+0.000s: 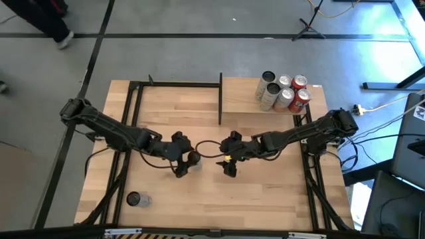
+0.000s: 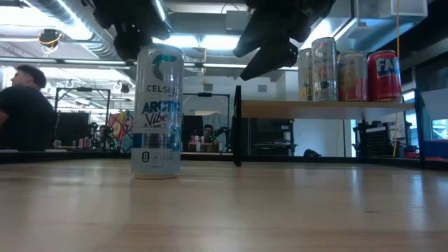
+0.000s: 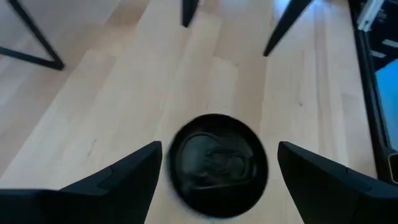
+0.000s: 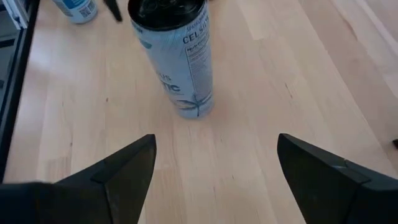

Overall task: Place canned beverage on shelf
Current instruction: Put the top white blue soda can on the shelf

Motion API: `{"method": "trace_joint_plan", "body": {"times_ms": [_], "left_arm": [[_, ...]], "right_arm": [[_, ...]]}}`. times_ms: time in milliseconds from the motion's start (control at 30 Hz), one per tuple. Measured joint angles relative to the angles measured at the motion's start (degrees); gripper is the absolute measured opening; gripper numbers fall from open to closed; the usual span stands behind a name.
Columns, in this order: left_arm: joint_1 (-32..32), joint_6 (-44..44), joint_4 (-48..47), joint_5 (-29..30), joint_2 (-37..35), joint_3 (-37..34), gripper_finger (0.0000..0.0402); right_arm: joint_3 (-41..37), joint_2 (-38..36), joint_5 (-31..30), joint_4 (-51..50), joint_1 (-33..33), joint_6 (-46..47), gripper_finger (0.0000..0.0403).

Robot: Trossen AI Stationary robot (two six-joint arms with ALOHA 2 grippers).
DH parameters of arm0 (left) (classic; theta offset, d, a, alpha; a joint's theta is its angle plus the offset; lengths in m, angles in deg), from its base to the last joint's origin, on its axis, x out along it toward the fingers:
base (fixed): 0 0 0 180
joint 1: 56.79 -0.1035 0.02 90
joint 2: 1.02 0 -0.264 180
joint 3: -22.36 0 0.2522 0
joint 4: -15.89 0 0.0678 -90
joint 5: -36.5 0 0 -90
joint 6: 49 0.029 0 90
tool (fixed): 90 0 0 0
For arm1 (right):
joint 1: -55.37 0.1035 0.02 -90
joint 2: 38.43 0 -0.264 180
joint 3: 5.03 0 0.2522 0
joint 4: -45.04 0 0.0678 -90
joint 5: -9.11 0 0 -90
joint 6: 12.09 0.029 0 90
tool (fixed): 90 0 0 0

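Bright even overhead light — soft shadows, blurred can top (image 3: 217, 165) close up

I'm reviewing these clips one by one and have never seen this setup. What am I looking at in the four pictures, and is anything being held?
Two dark robot arms work at a wooden table. One picture looks straight down from above, one looks level across the tabletop, and the other two come from cameras on each arm's wrist. The left gripper hangs open above a tall pale can standing upright mid-table; its wrist camera sees the can's dark top between its fingers. The right gripper is open beside it, with the can ahead of its fingers. Neither holds anything. Six cans already stand on the raised shelf at the far right, and another can sits near the front left.
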Motion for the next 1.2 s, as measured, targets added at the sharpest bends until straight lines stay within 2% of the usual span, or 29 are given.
{"method": "trace_joint_plan", "body": {"times_ms": [333, 567, 633, 900, 1200], "left_arm": [[0.00, 1.51, 0.45, -0.40, 3.98, -0.02, 0.0310], [-0.79, 2.76, 0.30, -0.98, 4.40, 0.40, 0.0230], [-1.20, 3.41, -0.47, -2.25, 4.50, 2.02, 0.0226], [-3.42, 8.40, -5.83, -3.65, 4.46, 17.52, 0.0226], [-12.84, 14.45, -15.96, -3.39, 6.55, 37.19, 0.0226]], "right_arm": [[0.00, -0.15, 0.02, -0.36, 0.02, -0.24, 0.0325], [-0.04, -5.13, -0.51, -2.43, 2.38, -0.04, 0.0325], [-0.04, -8.00, -0.83, -3.16, 3.41, 0.26, 0.0325], [-0.04, -22.44, -4.62, -7.60, 8.99, 3.77, 0.0325], [-0.02, -33.18, -6.42, -9.40, 12.39, 4.54, 0.0325]]}}
